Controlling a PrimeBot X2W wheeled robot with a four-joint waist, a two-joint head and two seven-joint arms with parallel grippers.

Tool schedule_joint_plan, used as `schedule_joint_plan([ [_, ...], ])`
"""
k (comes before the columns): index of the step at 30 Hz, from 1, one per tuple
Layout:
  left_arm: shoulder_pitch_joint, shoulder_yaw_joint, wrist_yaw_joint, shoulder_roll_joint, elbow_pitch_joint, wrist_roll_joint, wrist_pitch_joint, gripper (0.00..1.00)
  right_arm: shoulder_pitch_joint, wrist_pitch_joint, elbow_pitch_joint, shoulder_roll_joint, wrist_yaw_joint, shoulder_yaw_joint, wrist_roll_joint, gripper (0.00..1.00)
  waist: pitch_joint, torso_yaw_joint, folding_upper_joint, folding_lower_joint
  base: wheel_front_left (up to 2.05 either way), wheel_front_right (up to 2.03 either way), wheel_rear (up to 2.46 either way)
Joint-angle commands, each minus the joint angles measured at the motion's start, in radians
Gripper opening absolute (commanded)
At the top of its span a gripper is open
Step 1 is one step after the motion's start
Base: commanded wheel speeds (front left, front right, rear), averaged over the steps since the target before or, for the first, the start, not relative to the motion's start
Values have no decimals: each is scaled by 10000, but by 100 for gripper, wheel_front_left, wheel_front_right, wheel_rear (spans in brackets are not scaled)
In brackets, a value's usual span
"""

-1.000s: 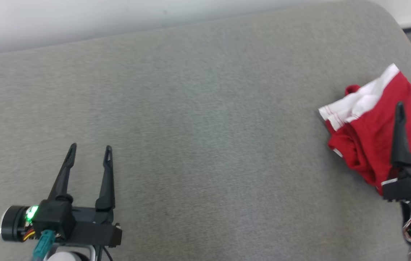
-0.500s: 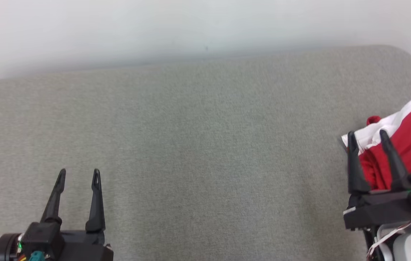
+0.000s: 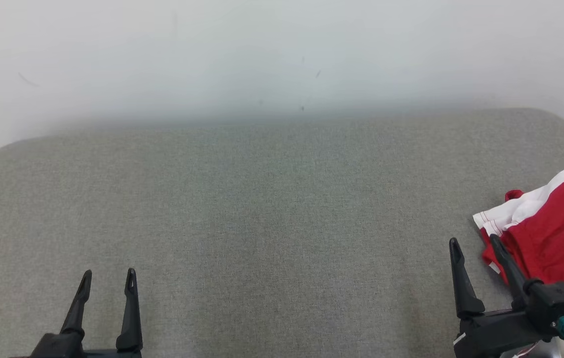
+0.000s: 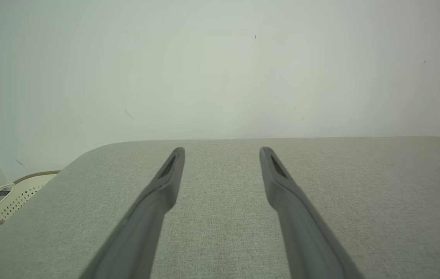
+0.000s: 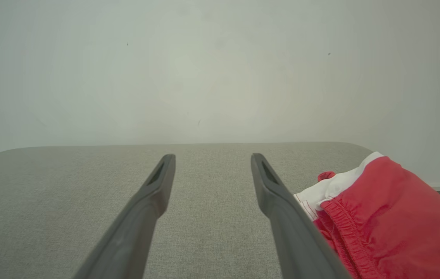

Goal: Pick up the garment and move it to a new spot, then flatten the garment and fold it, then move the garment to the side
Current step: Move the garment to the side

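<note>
Red-and-white cloth garment [image 3: 550, 233] lies bundled aside on the grey padded surface [image 3: 262, 223], left gripper [image 3: 109, 272] and right gripper [image 3: 474, 239] both open and empty, so the task seems finished.

A grey padded bench [image 3: 262, 209] is stretching before a white wall [image 3: 262, 49]; a cream perforated basket [image 4: 14, 195] is sitting beside it

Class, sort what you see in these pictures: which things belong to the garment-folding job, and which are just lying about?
Belongs to the job:
- red and white garment, bunched near the right edge of the grey padded surface
- right gripper, open, beside it
- left gripper, open

Lying about:
- pale perforated basket, beyond the surface's left end
</note>
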Motion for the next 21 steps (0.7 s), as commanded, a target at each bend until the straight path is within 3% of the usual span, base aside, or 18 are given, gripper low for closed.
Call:
schedule_joint_plan([
  [1, 162, 27, -37, 63, 55, -71, -48, 100, 174, 43, -69, 13, -11, 35, -75, 100, -151, 74, 1, 2, 0, 0, 0],
  [21, 254, 48, 25, 197, 511, -337, 31, 100, 690, 412, -606, 105, -11, 159, -171, 100, -301, 34, 1, 2, 0, 0, 0],
])
